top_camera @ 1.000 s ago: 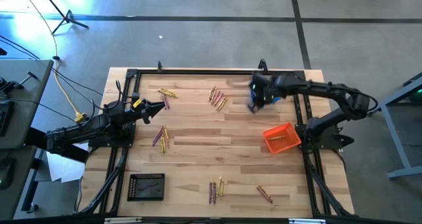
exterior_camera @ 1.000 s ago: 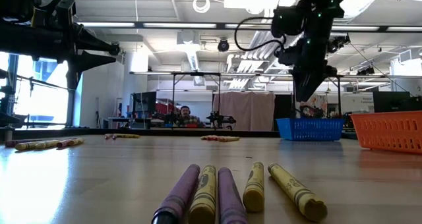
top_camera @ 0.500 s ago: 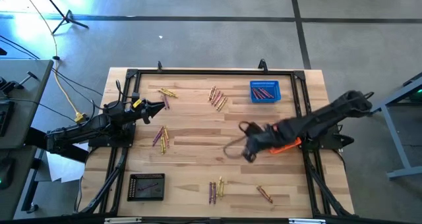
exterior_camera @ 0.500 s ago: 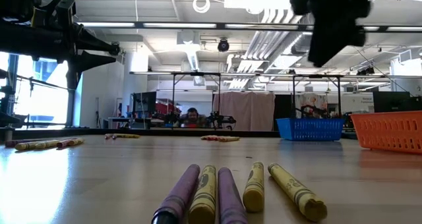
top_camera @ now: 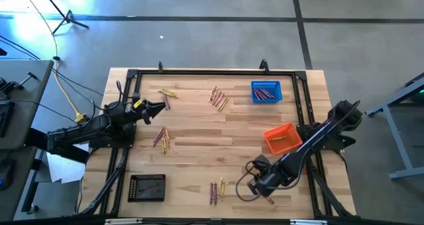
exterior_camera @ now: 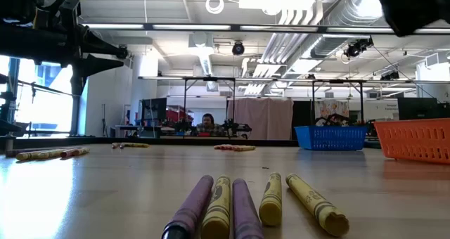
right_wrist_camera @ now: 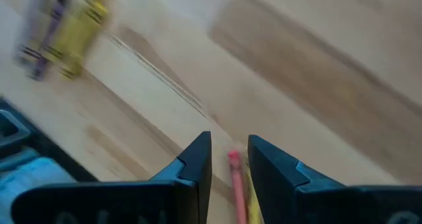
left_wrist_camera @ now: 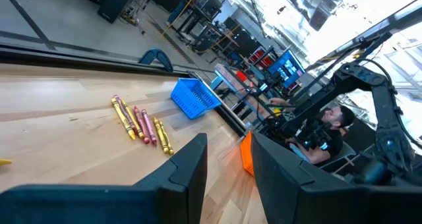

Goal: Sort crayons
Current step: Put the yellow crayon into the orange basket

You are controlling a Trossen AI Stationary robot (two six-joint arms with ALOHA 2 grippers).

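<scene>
Risk here: right gripper (right_wrist_camera: 229, 159), jaws open over the red crayon (right_wrist_camera: 235, 178) near the surface's front edge, could grab the yellow neighbour (right_wrist_camera: 248, 191) too. Left gripper (left_wrist_camera: 227, 168) waits, jaws open.

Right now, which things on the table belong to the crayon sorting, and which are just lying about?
Job:
crayons loose in clusters
blue basket, red crayons inside
orange basket
black basket
right gripper, open above a pair

Lying about:
yellow cable

A blue basket (top_camera: 265, 91), an orange basket (top_camera: 283, 139) and a black basket (top_camera: 146, 187) sit on the wooden surface (top_camera: 199, 119).
</scene>
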